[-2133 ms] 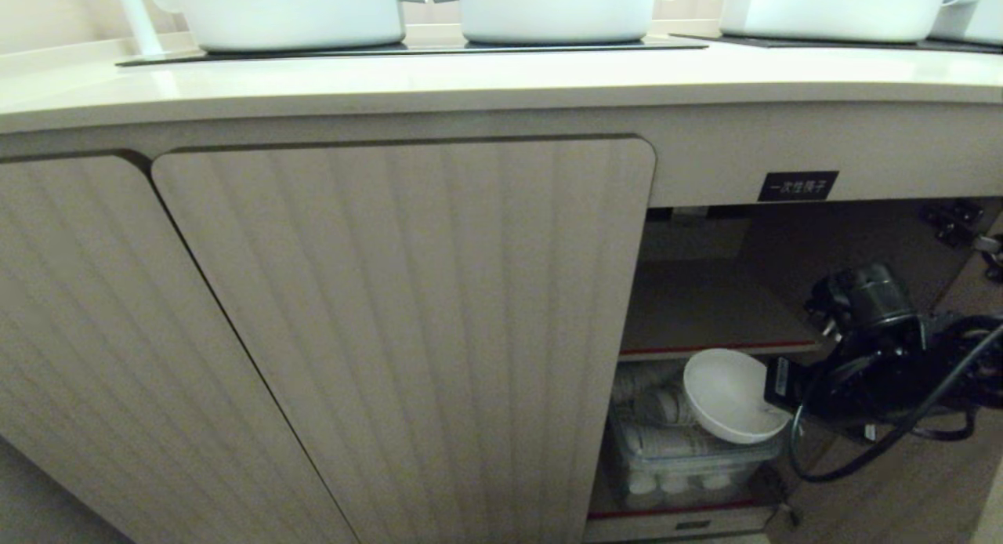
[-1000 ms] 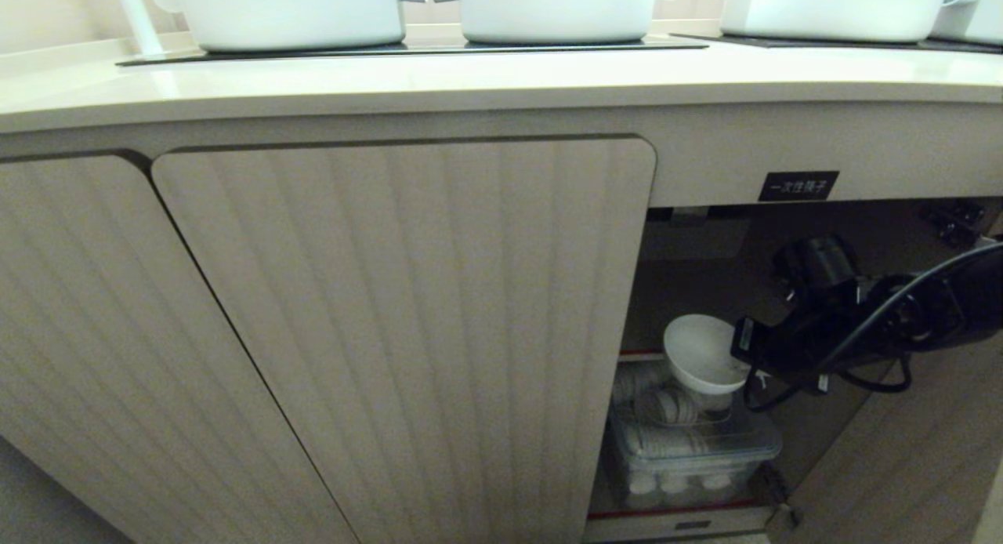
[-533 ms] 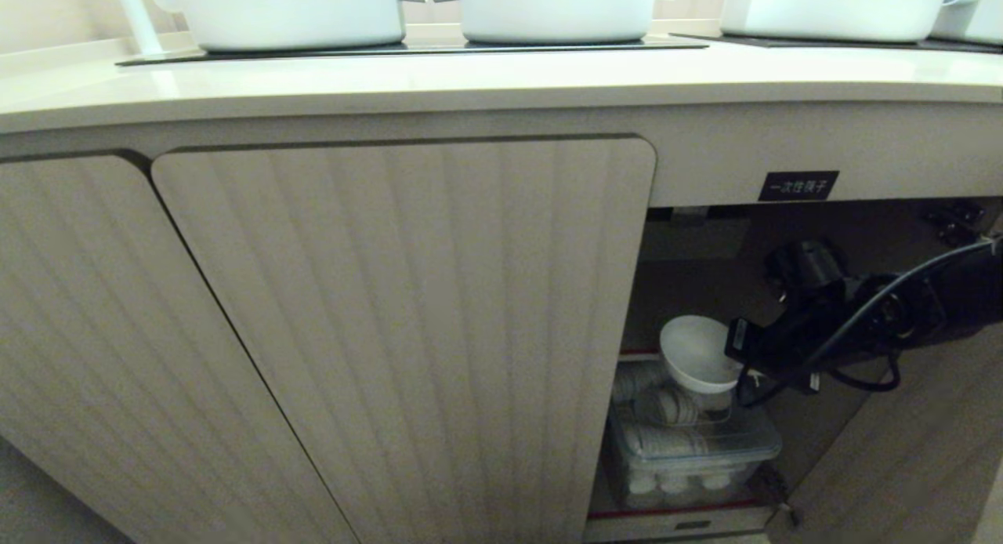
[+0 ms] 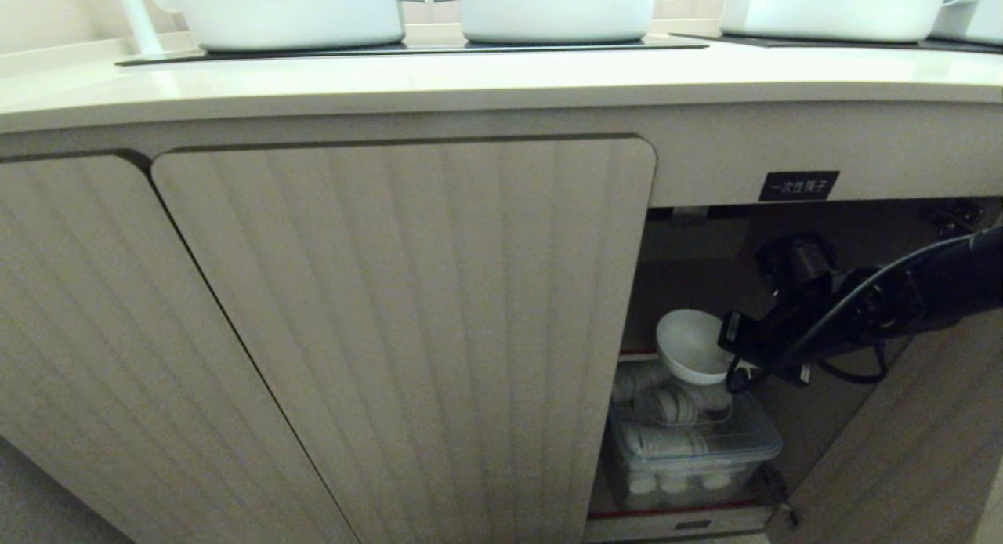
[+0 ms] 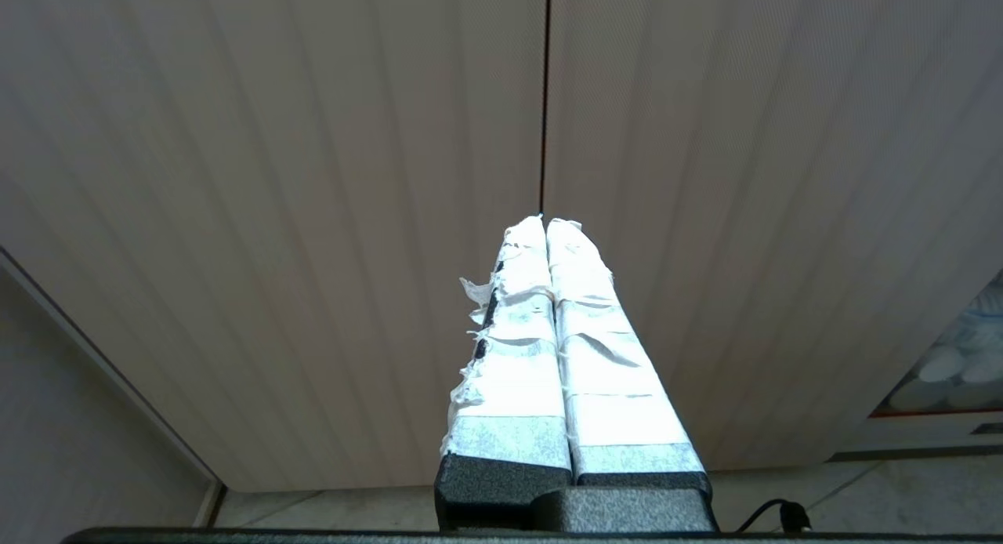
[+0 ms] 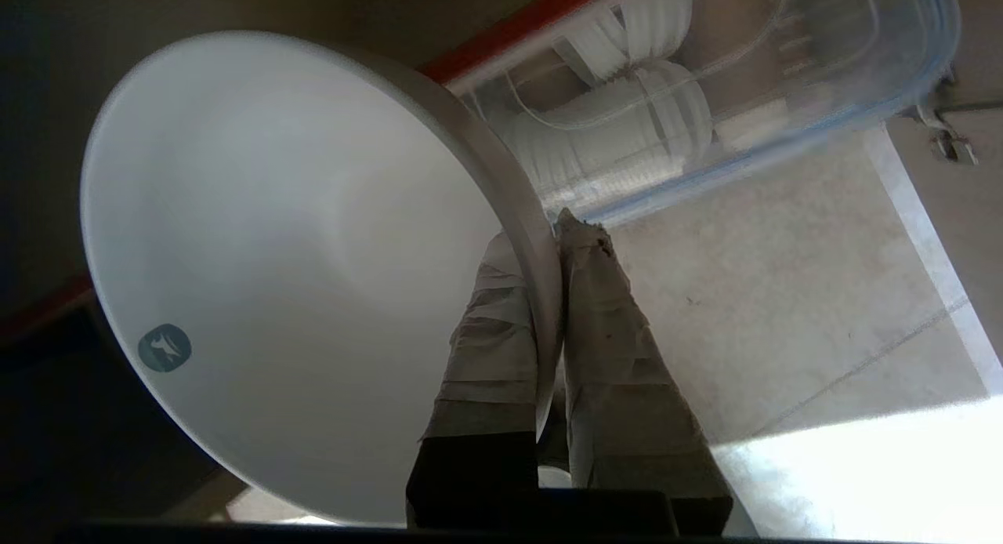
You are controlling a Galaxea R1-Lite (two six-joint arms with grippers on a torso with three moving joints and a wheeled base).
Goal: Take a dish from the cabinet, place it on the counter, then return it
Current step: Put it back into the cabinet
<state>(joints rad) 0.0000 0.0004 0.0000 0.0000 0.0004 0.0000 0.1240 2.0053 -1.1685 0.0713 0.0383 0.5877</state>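
Note:
The dish (image 4: 689,344) is a small white bowl held tilted inside the open right compartment of the cabinet (image 4: 407,309), at the level of the inner shelf's red front edge (image 4: 636,353). My right gripper (image 4: 733,354) reaches in from the right and is shut on the bowl's rim. The right wrist view shows the dish (image 6: 298,277) with one taped finger inside and one outside the rim, my right gripper (image 6: 546,234) pinching it. My left gripper (image 5: 544,224) is shut and empty, facing the fluted doors. The counter (image 4: 470,81) runs above.
A clear plastic box (image 4: 693,442) of stacked white cups sits on the compartment floor below the dish. The compartment's door (image 4: 917,450) hangs open at the right. White pots (image 4: 290,11) stand on the black panels. A black label (image 4: 798,186) is above the opening.
My right arm has carried the dish further left and deeper into the cabinet, at about the same height. The grip has not changed, and the left arm is still.

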